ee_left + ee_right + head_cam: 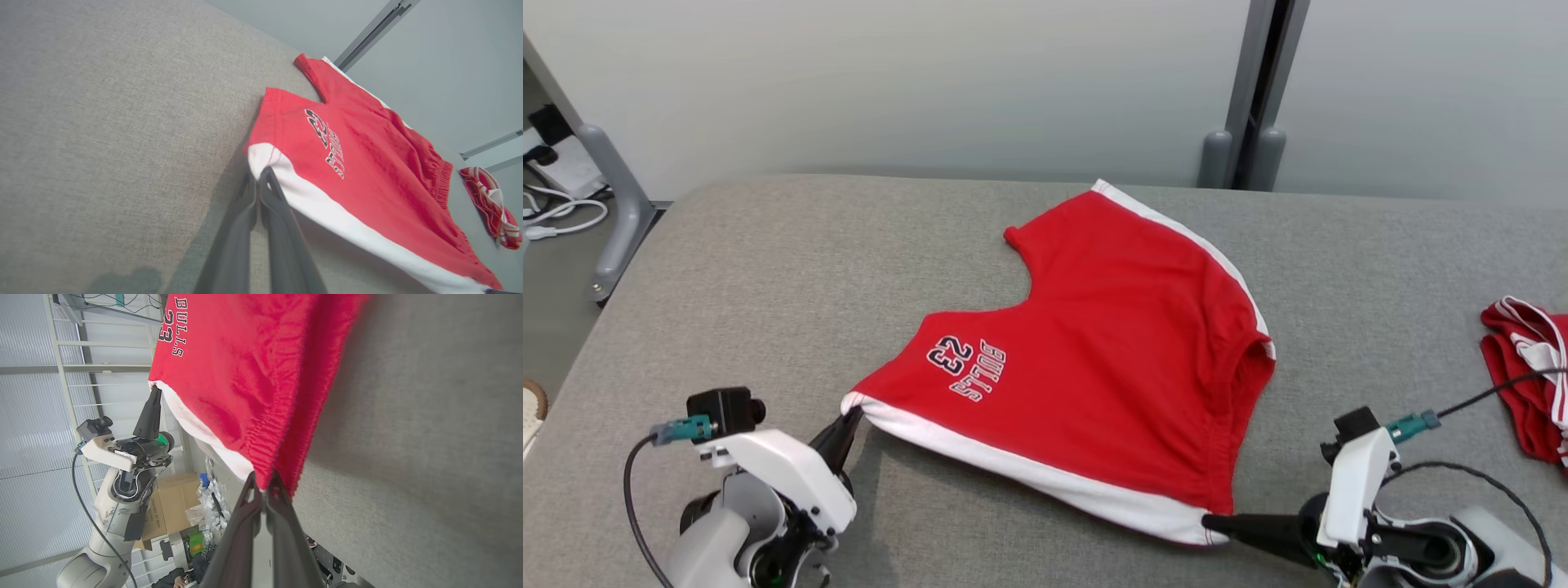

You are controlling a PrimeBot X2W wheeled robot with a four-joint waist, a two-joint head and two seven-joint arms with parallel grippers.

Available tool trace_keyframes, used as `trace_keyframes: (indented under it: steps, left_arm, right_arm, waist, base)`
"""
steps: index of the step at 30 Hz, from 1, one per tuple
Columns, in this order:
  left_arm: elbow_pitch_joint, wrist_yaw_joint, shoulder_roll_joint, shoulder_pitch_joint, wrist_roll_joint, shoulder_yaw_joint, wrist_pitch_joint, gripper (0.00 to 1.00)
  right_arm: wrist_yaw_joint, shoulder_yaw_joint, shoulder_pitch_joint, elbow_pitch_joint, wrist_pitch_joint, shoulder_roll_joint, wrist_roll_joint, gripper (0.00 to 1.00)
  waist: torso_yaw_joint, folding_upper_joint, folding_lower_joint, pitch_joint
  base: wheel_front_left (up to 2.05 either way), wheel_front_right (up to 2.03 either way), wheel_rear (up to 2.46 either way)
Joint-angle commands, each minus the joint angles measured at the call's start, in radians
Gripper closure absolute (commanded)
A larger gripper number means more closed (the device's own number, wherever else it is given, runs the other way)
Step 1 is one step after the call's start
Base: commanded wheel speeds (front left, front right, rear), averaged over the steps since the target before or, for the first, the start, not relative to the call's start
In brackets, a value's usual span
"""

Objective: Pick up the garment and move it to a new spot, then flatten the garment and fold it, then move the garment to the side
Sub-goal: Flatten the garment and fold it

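Step in hand: the flatten-and-fold stage, as I judge it; the garment (1111, 351) is lying spread out and both claws are gripping its near edge, seemingly starting the fold.
Left claw: the left gripper (852, 414) is clamping shut on the white-banded corner of the near leg hem.
Right claw: the right gripper (1210, 523) is pinching shut on the near corner of the gathered waistband.
Garment's place: it is stretching between the two claws and fanning away from both onto the grey padded table (768, 269); the near white stripe is hanging just off the surface between them and throwing a shadow.
Heading: the waist opening is facing out past the right claw, and the two legs are pointing past the left claw and away from it.
Long axis: it is running waistband to hems, roughly along the line joining the claws.
Next move calls for: both claws rising together and carrying the near stripe over to the far stripe, keeping even tension so the cloth is not bunching.
Bystander: a second red garment (1531, 384) is lying folded beyond the right claw, well apart.
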Motion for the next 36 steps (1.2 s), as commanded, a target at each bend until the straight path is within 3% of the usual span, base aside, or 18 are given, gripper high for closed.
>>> trace_keyframes:
  steps: [1, 7, 14, 18, 30, 36]
  left_arm:
    - [-0.029, 0.007, 0.016, 0.033, -0.010, 0.006, -0.005, 1.00]
    - [-0.159, 0.049, 0.061, 0.127, -0.030, 0.022, -0.012, 1.00]
    - [-0.366, 0.129, 0.138, 0.227, -0.066, 0.065, -0.010, 1.00]
    - [-0.441, 0.134, 0.169, 0.234, -0.074, 0.066, 0.018, 1.00]
    - [-0.587, 0.210, 0.305, 0.118, -0.074, 0.124, 0.123, 1.00]
    - [-0.589, 0.215, 0.357, 0.006, -0.067, 0.122, 0.230, 1.00]
  right_arm:
    - [0.002, -0.009, 0.040, -0.028, -0.009, -0.014, 0.021, 1.00]
    - [0.002, -0.021, 0.164, -0.150, -0.044, -0.051, 0.064, 1.00]
    - [0.002, -0.029, 0.274, -0.301, -0.129, -0.095, 0.103, 1.00]
    - [0.002, -0.035, 0.283, -0.348, -0.163, -0.102, 0.113, 1.00]
    - [0.002, -0.070, 0.222, -0.488, -0.314, -0.085, 0.078, 1.00]
    - [0.002, -0.087, 0.145, -0.510, -0.375, -0.030, 0.033, 1.00]
  waist:
    - [0.015, 0.0000, 0.0000, -0.017]
    - [0.029, 0.0000, 0.0000, -0.037]
    - [0.016, 0.0000, 0.0000, -0.033]
    - [0.002, 0.0000, 0.0000, -0.020]
    - [-0.097, 0.0000, 0.0000, 0.057]
    - [-0.165, 0.0000, 0.0000, 0.132]
  base:
    - [0.00, 0.00, 0.00]
    - [0.00, 0.00, 0.00]
    - [0.00, 0.00, 0.00]
    - [0.00, 0.00, 0.00]
    - [0.00, 0.00, 0.00]
    - [0.00, 0.00, 0.00]
